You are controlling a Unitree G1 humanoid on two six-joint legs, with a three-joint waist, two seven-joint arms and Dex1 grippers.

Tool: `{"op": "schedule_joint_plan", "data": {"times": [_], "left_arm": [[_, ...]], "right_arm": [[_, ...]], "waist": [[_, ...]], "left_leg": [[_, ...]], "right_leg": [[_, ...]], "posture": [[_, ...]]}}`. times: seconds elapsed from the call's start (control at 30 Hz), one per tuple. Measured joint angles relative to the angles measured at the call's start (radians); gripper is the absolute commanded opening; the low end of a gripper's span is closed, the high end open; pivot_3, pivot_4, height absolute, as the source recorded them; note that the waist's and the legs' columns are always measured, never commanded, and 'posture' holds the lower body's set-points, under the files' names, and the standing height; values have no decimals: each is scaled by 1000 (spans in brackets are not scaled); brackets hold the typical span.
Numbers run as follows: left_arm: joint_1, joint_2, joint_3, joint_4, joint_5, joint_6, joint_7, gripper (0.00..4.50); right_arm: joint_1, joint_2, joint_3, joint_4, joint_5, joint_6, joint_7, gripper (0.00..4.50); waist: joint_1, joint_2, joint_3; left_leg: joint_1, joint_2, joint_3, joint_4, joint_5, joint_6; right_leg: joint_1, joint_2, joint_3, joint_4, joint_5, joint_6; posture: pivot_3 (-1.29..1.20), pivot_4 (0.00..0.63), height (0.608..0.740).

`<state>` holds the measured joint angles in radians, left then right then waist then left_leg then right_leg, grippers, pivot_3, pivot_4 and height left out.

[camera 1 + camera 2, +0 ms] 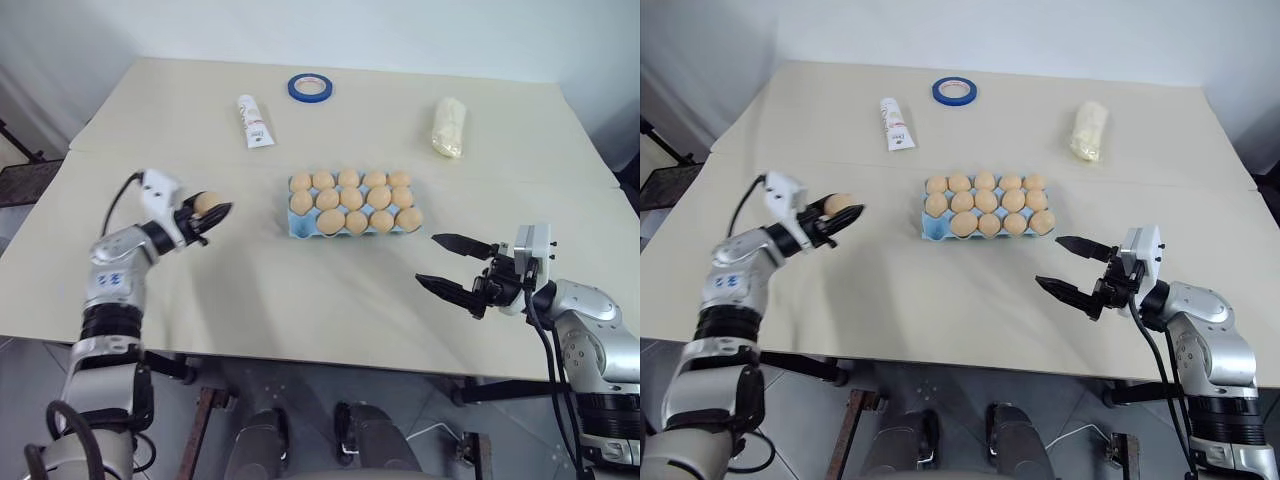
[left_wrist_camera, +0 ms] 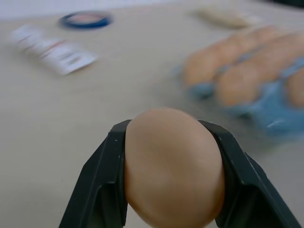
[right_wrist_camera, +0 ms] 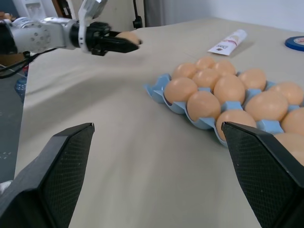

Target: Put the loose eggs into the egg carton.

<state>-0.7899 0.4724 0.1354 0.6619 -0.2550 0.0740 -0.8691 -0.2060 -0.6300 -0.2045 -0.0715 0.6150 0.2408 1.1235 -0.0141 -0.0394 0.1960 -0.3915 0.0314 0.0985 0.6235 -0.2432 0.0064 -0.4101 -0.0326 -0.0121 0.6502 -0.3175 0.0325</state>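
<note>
A single tan-orange egg (image 1: 206,203) is clamped between the two black fingers (image 2: 102,185) of the left end effector (image 1: 212,214), which is held above the beige desk (image 1: 250,300) on the robot's left, well apart from the egg carton (image 1: 300,228). In the left wrist view the egg is seen wedged between the fingers, with the carton blurred beyond it.

The light blue egg carton lies flat near the middle of the desk. Its cups are seen filled with eggs in three rows, except for an empty cup at the near-left corner that is seen in the head views, and a bare blue corner is seen there in the right wrist view.

The right end effector (image 1: 452,268) is held over the desk on the robot's right, just beyond the carton's right end and not touching it. Its fingers (image 3: 52,180) are spread wide apart, and nothing is gripped between them.

Farther back on the desk, a white tube (image 1: 254,121) is laid to the left, a blue tape ring (image 1: 310,87) is placed behind the carton, and a pale wrapped bundle (image 1: 449,127) is laid to the right. All three are well apart from the carton and from both end effectors.
</note>
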Motion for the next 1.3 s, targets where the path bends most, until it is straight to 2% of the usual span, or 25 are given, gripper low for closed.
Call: {"op": "schedule_joint_plan", "data": {"times": [0.17, 0.3, 0.57, 0.6, 0.63, 0.77, 0.83, 1.17, 1.27, 1.3], "left_arm": [[-68, -70, -46, 49, -1, -2, -63, 1737], [-138, -115, -80, 179, 28, -36, -85, 1737], [-228, -136, -96, 341, 54, -119, -114, 1737], [-232, -142, -97, 354, 57, -124, -122, 2436], [-238, -146, -97, 372, 61, -130, -127, 2631], [-252, -156, -97, 412, 70, -155, -129, 3953], [-260, -157, -96, 414, 71, -160, -130, 4472], [-263, -132, -74, 381, 66, -181, -142, 4472], [-229, -83, -54, 275, 41, -175, -178, 4472], [-176, -45, -42, 186, 30, -161, -185, 4472]], "right_arm": [[40, 10, -4, -12, 1, -3, -21, 4500], [86, 12, -23, -55, 2, -5, -47, 4500], [185, 23, -65, -138, 13, -5, -95, 4500], [191, 23, -72, -144, 13, -5, -98, 4500], [194, 23, -76, -148, 13, -5, -100, 4500], [199, 23, -79, -161, 15, -5, -108, 4500], [199, 23, -80, -161, 15, -5, -111, 4500], [184, 20, -79, -160, 15, -5, -110, 4500], [162, 11, -79, -154, 15, -5, -101, 4500], [141, 9, -78, -142, 15, -5, -87, 4500]], "waist": [[-9, 0, 0], [-13, 0, 0], [-13, 0, 0], [-13, 0, 0], [-12, 0, 0], [-13, 0, 0], [-13, 0, 0], [-14, 0, 0], [-16, 0, 0], [-21, 0, 0]], "left_leg": [[0, 1, 0, 4, 0, 0], [0, 1, 0, 6, 0, 0], [0, 0, 1, 6, 0, 0], [0, 0, 1, 6, 0, 0], [0, 0, 1, 6, 0, 0], [0, 0, 0, 6, 0, 0], [0, 0, 0, 6, 0, 0], [0, 0, 0, 6, 0, 0], [0, 1, 1, 5, 0, 0], [1, 1, 2, 4, -1, 0]], "right_leg": [[0, 2, 1, 4, 0, 0], [0, 2, 2, 5, 0, 1], [0, 2, 2, 4, 0, 2], [0, 2, 2, 4, 0, 2], [0, 2, 2, 4, 0, 3], [0, 2, 2, 5, 0, 3], [0, 2, 2, 4, 0, 3], [0, 2, 2, 4, 0, 3], [0, 2, 2, 4, 0, 2], [0, 2, 4, 5, 0, 2]], "posture": [[0, 150, 740], [0, 150, 740], [0, 150, 740], [0, 150, 740], [0, 150, 740], [0, 150, 740], [0, 150, 740], [0, 150, 740], [0, 150, 740], [0, 150, 740]]}}
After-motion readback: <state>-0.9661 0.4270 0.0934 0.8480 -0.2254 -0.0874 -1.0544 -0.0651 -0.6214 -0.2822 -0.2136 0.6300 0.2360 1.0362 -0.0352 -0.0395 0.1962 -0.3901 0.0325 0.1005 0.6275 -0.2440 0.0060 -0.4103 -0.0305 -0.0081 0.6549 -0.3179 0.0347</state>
